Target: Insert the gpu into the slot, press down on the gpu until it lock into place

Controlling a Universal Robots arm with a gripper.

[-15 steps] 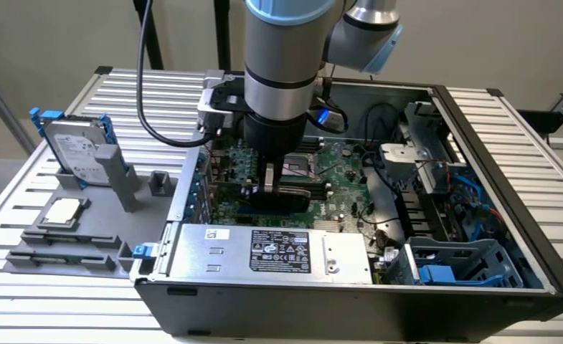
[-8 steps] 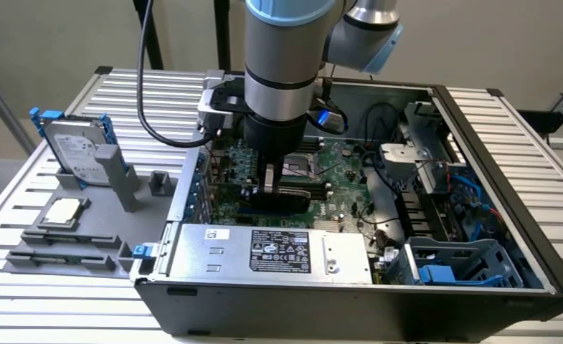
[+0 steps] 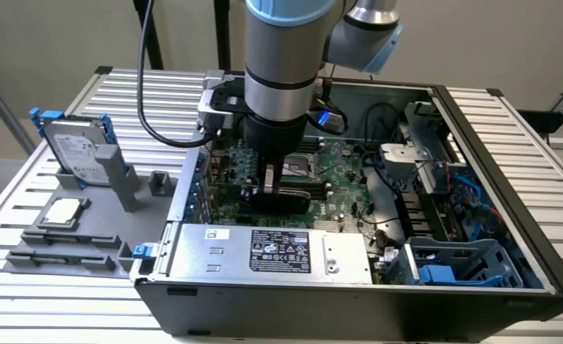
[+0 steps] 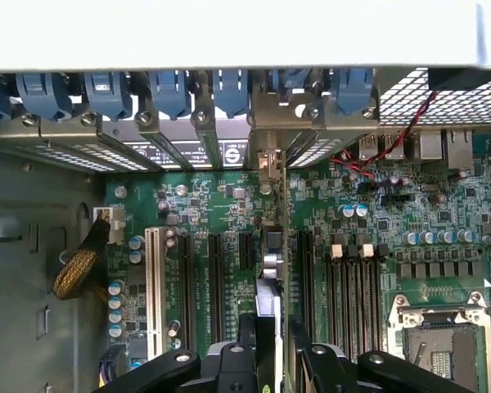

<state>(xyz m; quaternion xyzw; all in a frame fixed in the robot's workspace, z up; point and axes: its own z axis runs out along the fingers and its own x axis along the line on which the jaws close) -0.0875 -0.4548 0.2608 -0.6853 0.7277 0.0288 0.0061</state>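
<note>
My gripper (image 3: pixel 270 188) reaches down into the open computer case (image 3: pixel 511 287) and is shut on the gpu (image 3: pixel 289 198), a thin black card held upright and low over the green motherboard (image 3: pixel 343 168). In the wrist view the gpu (image 4: pixel 270 274) shows edge-on, running from between the two black fingers (image 4: pixel 247 337) toward the case's rear wall, where its silver bracket (image 4: pixel 266 160) meets the opening. My gripper (image 4: pixel 272 340) clamps it from both sides. The blue slot is hidden beneath the card. I cannot tell whether the card's edge is fully seated.
Black expansion slots (image 4: pixel 216 278) and a white one (image 4: pixel 154 286) lie beside the card, with memory rows (image 4: pixel 344 282) and the processor socket (image 4: pixel 442 340) on the other side. The silver power-supply box (image 3: pixel 272 251) fills the case front. A hard drive (image 3: pixel 75 150) stands outside.
</note>
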